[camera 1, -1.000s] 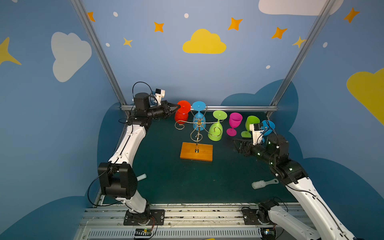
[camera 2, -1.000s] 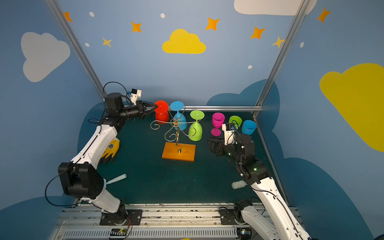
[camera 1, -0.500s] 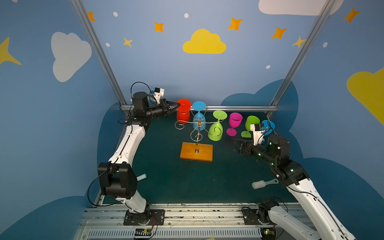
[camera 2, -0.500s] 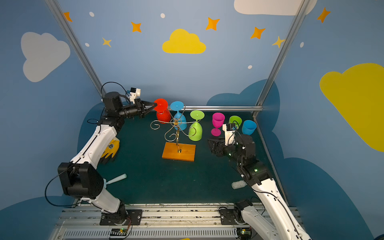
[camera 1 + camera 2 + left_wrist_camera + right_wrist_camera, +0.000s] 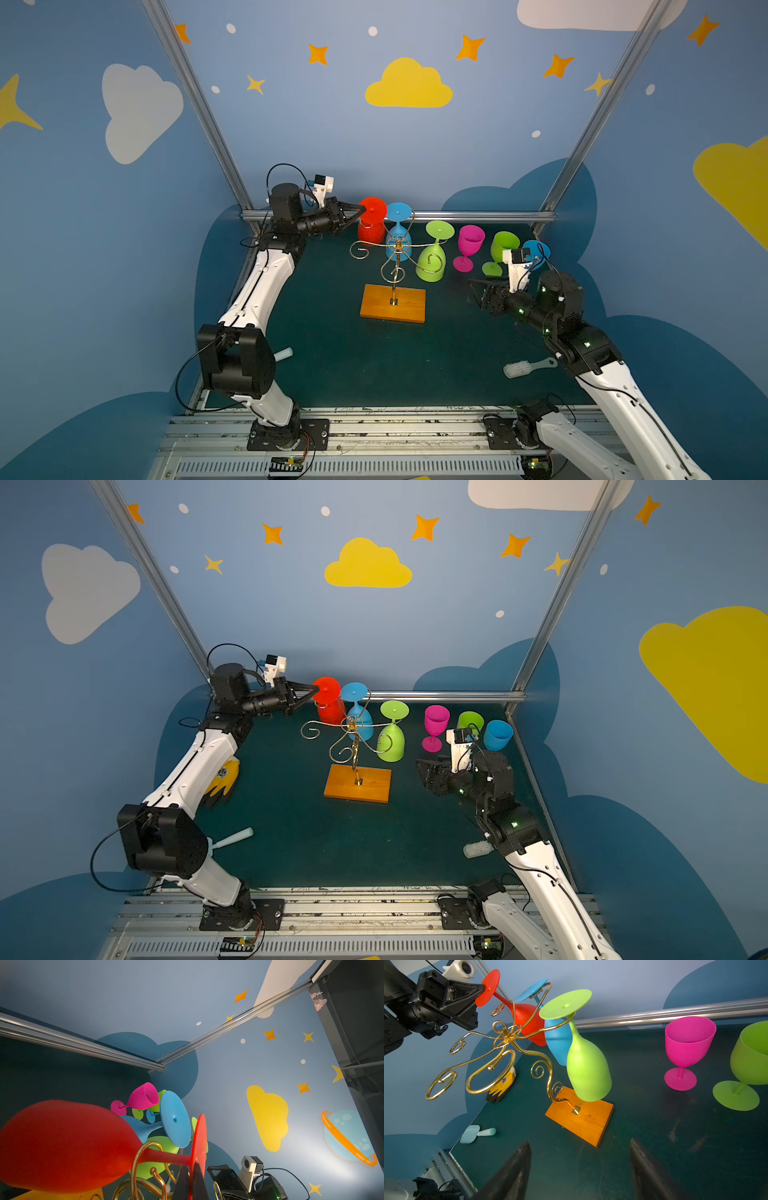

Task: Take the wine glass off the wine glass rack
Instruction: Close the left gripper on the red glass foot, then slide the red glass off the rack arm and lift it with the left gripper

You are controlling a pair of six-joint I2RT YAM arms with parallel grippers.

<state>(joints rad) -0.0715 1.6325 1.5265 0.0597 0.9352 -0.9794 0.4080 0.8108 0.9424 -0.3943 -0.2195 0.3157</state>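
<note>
The left gripper (image 5: 360,209) was clamped shut on the rim of the round foot of the red wine glass (image 5: 370,233). In the left wrist view its black fingers (image 5: 181,1184) pinched the disc edge-on. That glass hung bowl-down and tilted at the far left of the wine glass rack (image 5: 392,303), and its stem lay inside one gold curled arm, so it was not off the rack. The right gripper (image 5: 474,292) hovered low over the mat to the right of the rack. Its jaws stood wide apart, holding and touching nothing, and it pointed toward the orange base.

A blue wine glass (image 5: 398,211) and a green wine glass (image 5: 439,229) also hung upside down on the rack. On the dark green mat (image 5: 374,365), near the back rail, a pink goblet (image 5: 471,241), a green goblet (image 5: 504,245) and a blue cup (image 5: 498,734) stood upright in a row. A white brush (image 5: 528,368) lay by the right arm. A pale blue scraper (image 5: 232,838) and a yellow glove (image 5: 222,777) lay by the left arm. The blue walls (image 5: 374,145) carried painted clouds and stars and met at aluminium rails (image 5: 478,216).
</note>
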